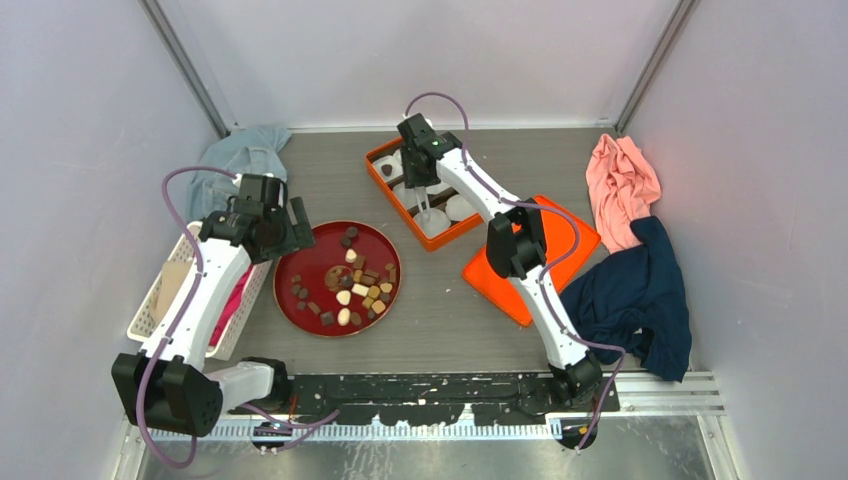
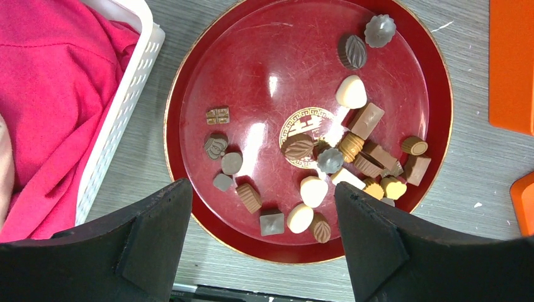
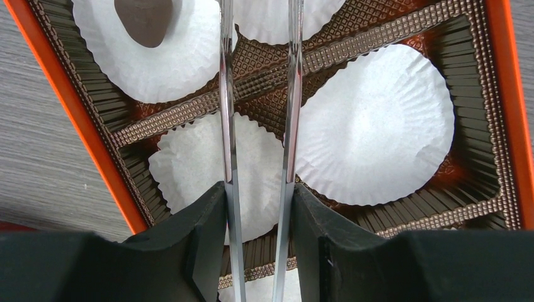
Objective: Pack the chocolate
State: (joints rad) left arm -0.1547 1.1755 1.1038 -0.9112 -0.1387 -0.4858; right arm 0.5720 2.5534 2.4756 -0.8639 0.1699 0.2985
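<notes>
Bearing a plate point(image 1: 310, 262) of chocolate point(image 1: 360, 290), grey wood-grain table point(image 1: 440, 300), pale walls point(image 1: 450, 50), perhaps plastic

White arm links point(image 1: 203, 290), black joints point(image 1: 515, 245), looping purple cables point(image 1: 436, 95).

Bright even light, glare on plate point(image 2: 271, 82)

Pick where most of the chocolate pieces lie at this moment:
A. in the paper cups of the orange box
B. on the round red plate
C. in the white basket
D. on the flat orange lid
B: the chocolate pieces lie scattered on the red plate, while the orange box shows only one dark piece, sitting in a paper cup.
</notes>
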